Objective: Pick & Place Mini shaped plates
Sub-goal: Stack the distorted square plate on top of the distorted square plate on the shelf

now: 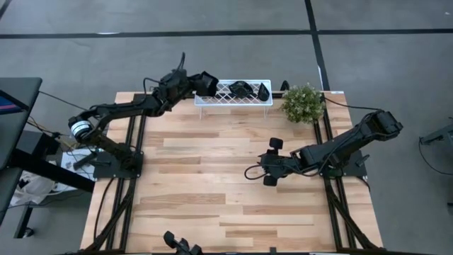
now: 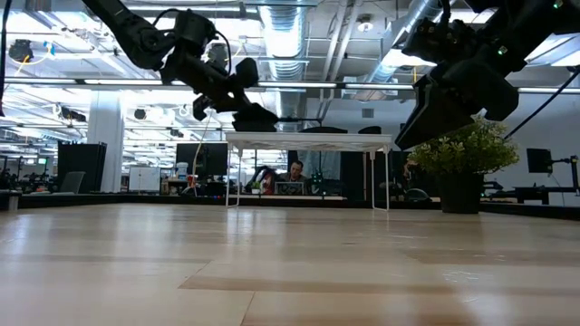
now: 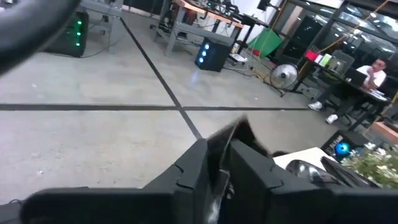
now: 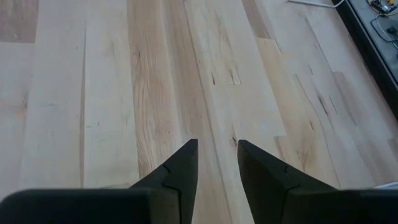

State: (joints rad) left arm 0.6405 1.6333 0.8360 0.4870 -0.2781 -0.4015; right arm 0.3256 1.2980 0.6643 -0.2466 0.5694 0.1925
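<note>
Glossy black mini shaped plates (image 1: pixel 243 88) lie in the white lattice rack (image 1: pixel 233 101) at the upper centre of the overhead frame, at the far edge of the wooden table (image 1: pixel 212 191). At least two dark dishes can be made out there, one angular, one (image 1: pixel 263 91) closer to a teardrop; their exact outlines blur against the wire mesh.

At the rack's left end the left gripper (image 1: pixel 206 83) holds another black plate (image 3: pixel 233 134), a thin slab whose edge juts up between the two dark fingers in the left wrist view. Only that rim shows; the rest is buried behind the fingers, and its shape cannot be told. In the table-level frame the gripper (image 2: pixel 254 116) hangs just above the rack's left end (image 2: pixel 237 137), which stands on thin white legs, and whether the plate touches the mesh cannot be judged.

Right of the rack, a leafy green potted plant (image 1: pixel 302 103) sits at the table's upper right; at table level its dark pot (image 2: pixel 461 193) shows.

The right gripper (image 1: pixel 271 161) hovers over bare planks in the right centre of the overhead frame, well apart from the rack. Its wrist view shows both fingers (image 4: pixel 177 171) spread with pale, streaked wood grain between them, gripping nothing.

Beyond the table, a seated person (image 2: pixel 294 172) appears under the rack, partly hidden by a screen.
</note>
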